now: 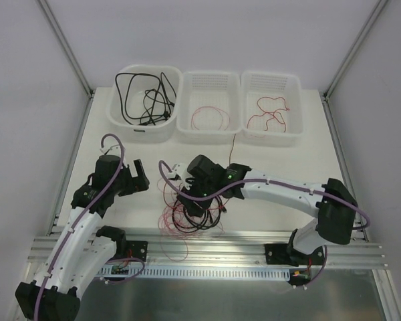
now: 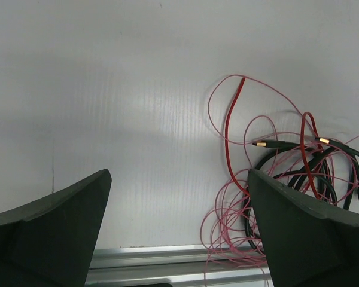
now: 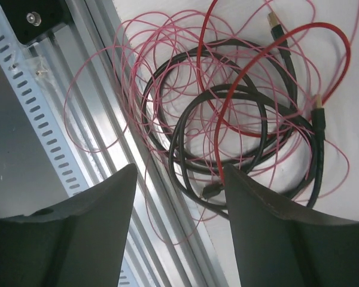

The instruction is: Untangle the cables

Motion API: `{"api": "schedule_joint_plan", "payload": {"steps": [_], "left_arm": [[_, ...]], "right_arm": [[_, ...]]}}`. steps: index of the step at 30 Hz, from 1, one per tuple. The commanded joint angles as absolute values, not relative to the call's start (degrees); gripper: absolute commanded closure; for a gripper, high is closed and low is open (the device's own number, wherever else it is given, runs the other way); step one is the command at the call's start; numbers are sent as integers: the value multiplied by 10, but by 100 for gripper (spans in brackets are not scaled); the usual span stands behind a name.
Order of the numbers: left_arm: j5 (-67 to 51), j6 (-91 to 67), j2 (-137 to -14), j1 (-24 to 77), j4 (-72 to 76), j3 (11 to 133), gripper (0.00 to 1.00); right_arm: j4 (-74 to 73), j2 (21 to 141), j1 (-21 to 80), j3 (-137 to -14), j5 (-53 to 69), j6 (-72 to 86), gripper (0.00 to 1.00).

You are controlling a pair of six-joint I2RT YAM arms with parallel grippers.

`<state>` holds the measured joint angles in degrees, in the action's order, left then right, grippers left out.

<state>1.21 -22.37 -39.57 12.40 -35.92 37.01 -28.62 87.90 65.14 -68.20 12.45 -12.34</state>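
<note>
Nearest in the overhead view is the slotted rail (image 1: 207,251) that carries both arm bases. Just beyond it the tangle (image 1: 187,217) of black, red and fine pink cables lies on the white surface (image 1: 287,160), some loops spilling over the rail. The right fingers (image 1: 192,200) hang right over the heap; the left fingers (image 1: 139,175) sit off to its left, clear of it. Three white baskets (image 1: 209,127) at the far edge already hold sorted cables: black, fine red, thicker red.

From the left wrist, the left fingers (image 2: 54,233) are spread wide over bare surface with nothing between them, the tangle (image 2: 287,167) off to the right.

From the right wrist, the right fingers (image 3: 275,239) are apart, straddling pink loops and a black cable near the rail, clamped on nothing that I can see.

I judge the step to be picking one strand out of the heap. Next, the right fingers need to take a single cable, not several, and lift it free while the rest stays down.
</note>
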Motion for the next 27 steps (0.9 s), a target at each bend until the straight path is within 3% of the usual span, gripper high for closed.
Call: {"api": "schedule_joint_plan", "payload": {"steps": [1,6,10,12,13,16,23,27], "left_arm": [[29,-236,-395,124,-324,370,1],[17,-224,-404,108,-323,374,1],[4,-221,-406,105,-322,373,1],[1,-220,-407,105,-321,374,1],[1,-220,-408,104,-322,374,1],[-27,-216,-410,105,-315,372,1],[-138,-200,-409,105,-274,360,1],[-177,-196,-404,105,-255,352,1]], "right_arm": [[-263,925,655,-711,147,-150,37],[-245,984,654,-718,128,-149,39],[-239,1018,654,-724,118,-149,46],[-245,1017,654,-729,118,-149,61],[-250,1012,654,-734,120,-152,81],[-300,976,653,-773,115,-163,99],[-472,835,651,-965,28,-206,99],[-492,756,648,-1073,-45,-224,100]]}}
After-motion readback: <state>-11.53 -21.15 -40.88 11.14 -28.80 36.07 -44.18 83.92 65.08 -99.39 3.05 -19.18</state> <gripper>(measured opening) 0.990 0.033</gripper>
